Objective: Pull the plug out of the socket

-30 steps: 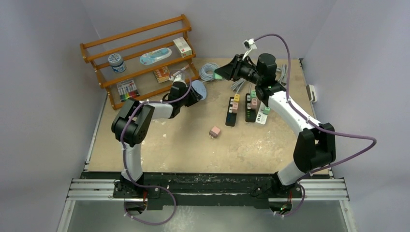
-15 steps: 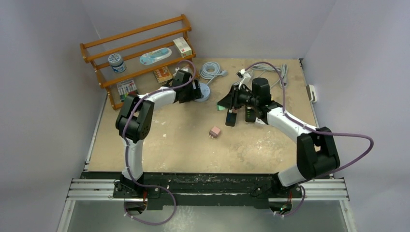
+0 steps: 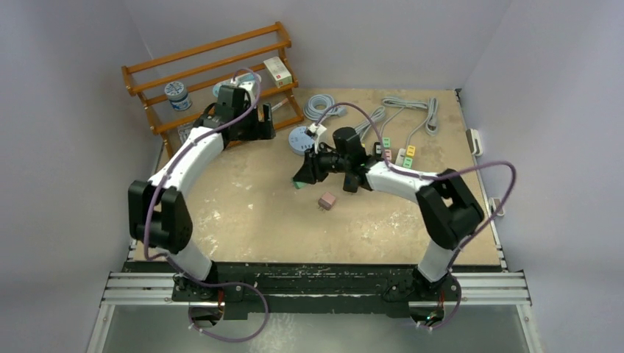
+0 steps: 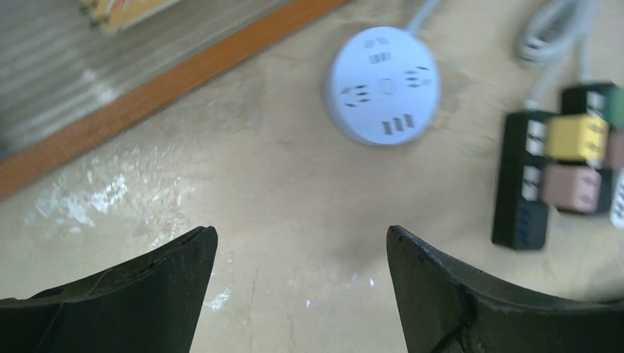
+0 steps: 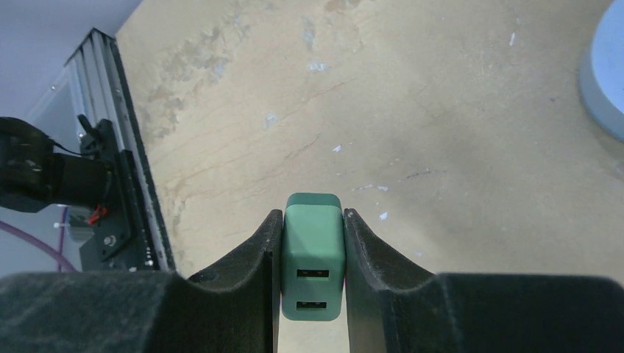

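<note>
The plug (image 5: pixel 313 257) shows only its USB face; its prongs are hidden. The right gripper (image 5: pixel 313 218) is clamped on its sides, apparently just above the bare table (image 5: pixel 412 95), well apart from the round socket (image 4: pixel 521 198), which is blurred and cut off. The left gripper (image 4: pixel 300 234) has its jaws wide apart, holding nothing, near the round socket (image 4: pixel 383 95).

Fixed overhead camera, behind the arm bases, looks steeply down on the whole beige wooden counter (image 3: pixel 257 213). Left wrist camera faces down from close, past its jaws, at a round white socket disc (image 4: pixel 383 84) the overhead view shares. Right wrist camera skims the counter toward the grey metal rail (image 5: pixel 118 132).
</note>
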You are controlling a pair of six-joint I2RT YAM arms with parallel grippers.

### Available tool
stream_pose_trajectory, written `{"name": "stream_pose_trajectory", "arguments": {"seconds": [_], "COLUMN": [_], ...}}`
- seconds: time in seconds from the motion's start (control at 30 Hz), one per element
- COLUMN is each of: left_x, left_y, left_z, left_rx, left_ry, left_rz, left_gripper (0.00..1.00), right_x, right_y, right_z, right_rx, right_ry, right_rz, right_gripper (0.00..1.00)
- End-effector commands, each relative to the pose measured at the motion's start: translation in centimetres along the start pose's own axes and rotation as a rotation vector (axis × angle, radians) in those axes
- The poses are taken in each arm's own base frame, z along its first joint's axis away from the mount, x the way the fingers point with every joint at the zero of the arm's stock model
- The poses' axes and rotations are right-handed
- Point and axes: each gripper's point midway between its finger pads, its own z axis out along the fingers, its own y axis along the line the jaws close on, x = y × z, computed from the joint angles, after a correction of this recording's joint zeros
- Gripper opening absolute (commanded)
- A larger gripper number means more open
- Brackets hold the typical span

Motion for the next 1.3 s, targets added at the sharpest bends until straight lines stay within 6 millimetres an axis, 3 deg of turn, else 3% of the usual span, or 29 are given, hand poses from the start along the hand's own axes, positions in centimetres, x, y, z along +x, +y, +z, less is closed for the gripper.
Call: {"name": "stream_pose_trajectory", "arguments": {"seconds": [0.0,0.13,0.27,0.33,0.53,0.73,0.87,0.9,0.97,1.1,1.2,1.27], "left_x": [-1.6,-1.0,-0.3,-1.0,-1.8,-1.1,-0.7,-0.5,-0.1,0.4,0.5,-0.1], "left_y": [-3.8,-4.9,-8.5,-9.4,-12.0,-12.5,-13.0,-13.1,-13.0,-13.0,-13.1,-13.1], "left_z": [-6.6,-11.5,-16.8,-18.7,-21.9,-23.4,-24.7,-24.8,-24.5,-24.3,-25.1,-24.6], "left_rx": [0.213,0.313,0.684,0.8,0.996,1.053,1.113,1.124,1.135,1.165,1.178,1.129], "left_ry": [-0.041,-0.074,-0.162,-0.25,-0.369,-0.352,-0.346,-0.342,-0.331,-0.311,-0.315,-0.321], "left_rz": [0.32,0.471,0.533,0.506,0.424,0.466,0.502,0.507,0.512,0.526,0.551,0.522], "left_gripper": [0.85,0.86,0.87,0.88,0.88,0.89,0.9,0.9,0.9,0.91,0.91,0.91], "right_x": [-1.5,-1.1,0.3,1.3,2.2,2.4,1.6,1.3,0.5,-2.5,-6.0,-8.0], "right_y": [0.9,1.9,4.0,4.7,4.1,2.4,1.5,1.4,1.0,-1.3,-3.8,-7.0], "right_z": [2.3,4.6,7.3,8.5,11.3,13.8,14.6,14.7,14.6,12.8,8.8,4.9], "right_rx": [-0.104,-0.155,-0.203,-0.226,-0.238,-0.2,-0.152,-0.144,-0.109,0.036,0.11,0.175], "right_ry": [0.011,0.039,0.093,0.119,0.154,0.196,0.165,0.157,0.14,0.027,-0.083,-0.146], "right_rz": [-0.09,-0.099,-0.116,-0.105,-0.077,-0.048,-0.04,-0.046,-0.076,-0.143,-0.109,-0.045], "right_gripper": [0.0,0.0,0.0,0.0,0.0,0.23,0.29,0.37,0.62,0.98,1.0,0.99]}}
